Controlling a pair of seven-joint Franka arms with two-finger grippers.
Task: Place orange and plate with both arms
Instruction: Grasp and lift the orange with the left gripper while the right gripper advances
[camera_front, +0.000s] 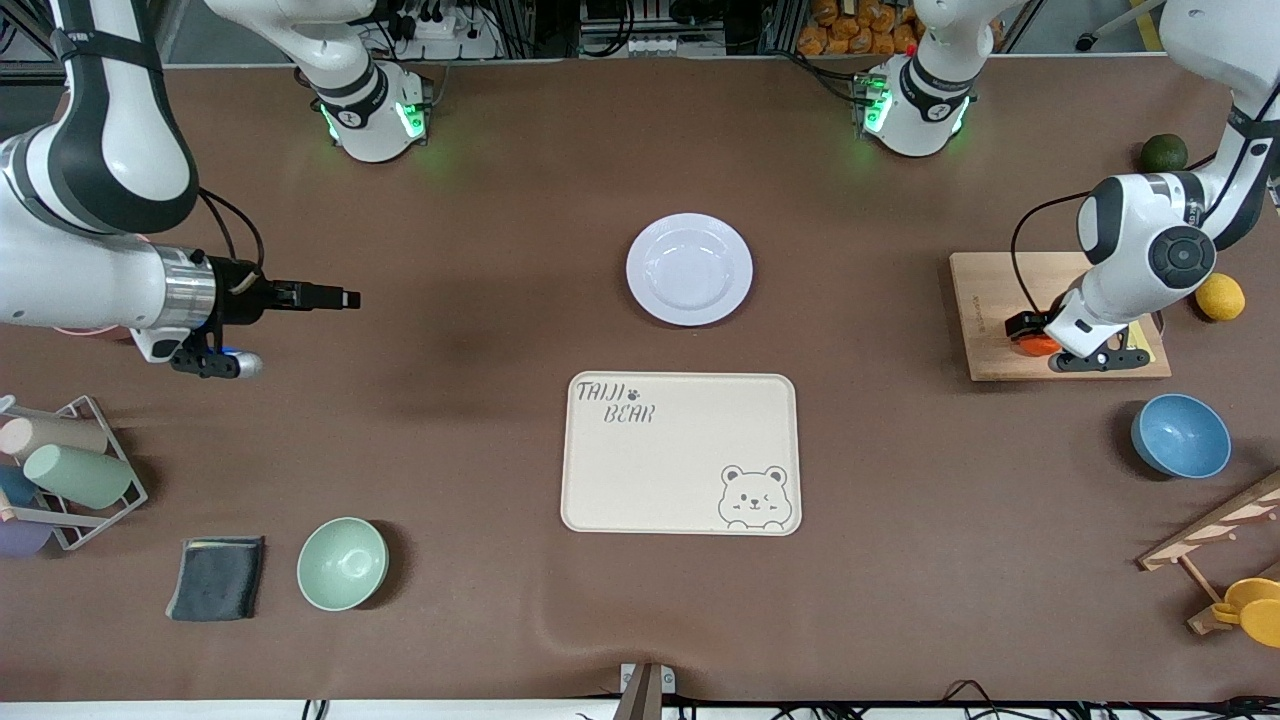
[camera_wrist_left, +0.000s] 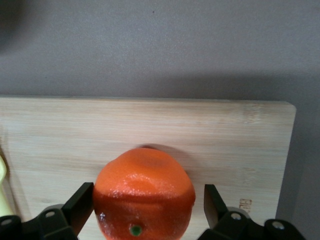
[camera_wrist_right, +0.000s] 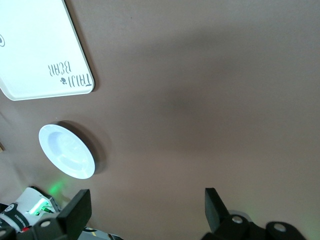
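- Tray lay nearest, below plate
- left pincer straddled orange on board, unclenched, to grasp; right pincer waited released

You have the orange on the board at the left arm's end of the counter; the plate sits mid-counter, the tray just nearer the front camera.
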